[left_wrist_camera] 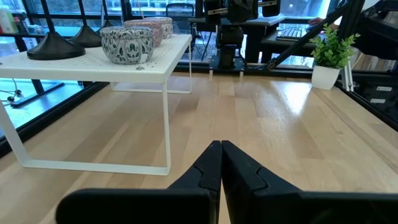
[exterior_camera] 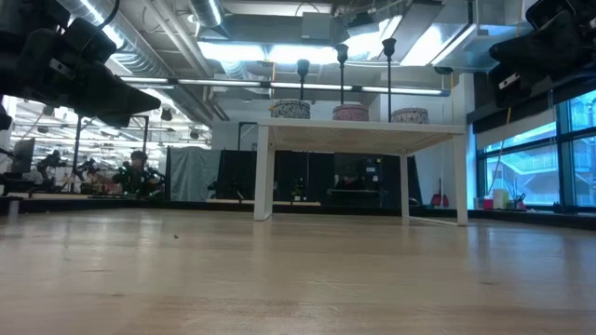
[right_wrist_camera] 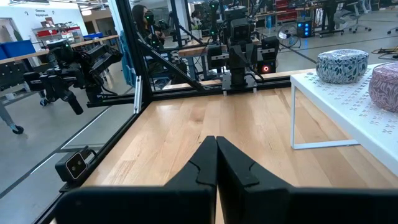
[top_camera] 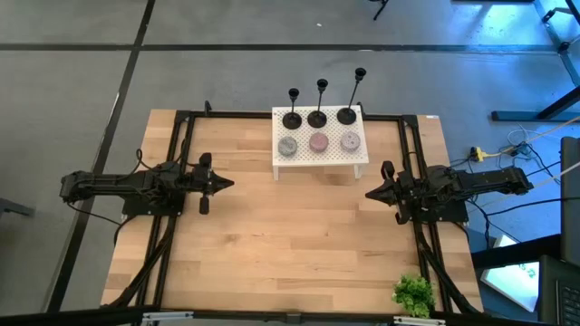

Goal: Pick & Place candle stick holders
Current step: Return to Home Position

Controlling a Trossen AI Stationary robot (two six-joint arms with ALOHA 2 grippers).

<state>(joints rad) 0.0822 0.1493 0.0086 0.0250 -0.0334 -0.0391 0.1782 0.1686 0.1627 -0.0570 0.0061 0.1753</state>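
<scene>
The left fingers [left_wrist_camera: 210, 167] are pressed shut on nothing; the right fingers [right_wrist_camera: 208, 163] likewise; three candle stick holders [top_camera: 317, 119] stand in a row on the white stand [top_camera: 356, 164], well apart from both pairs, with three round tins [top_camera: 318, 142] between them and the fingers.

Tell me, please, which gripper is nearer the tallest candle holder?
Right. The right gripper sits by the stand's right end, where the tallest candle holder stands; the left gripper is beyond the opposite end.
</scene>
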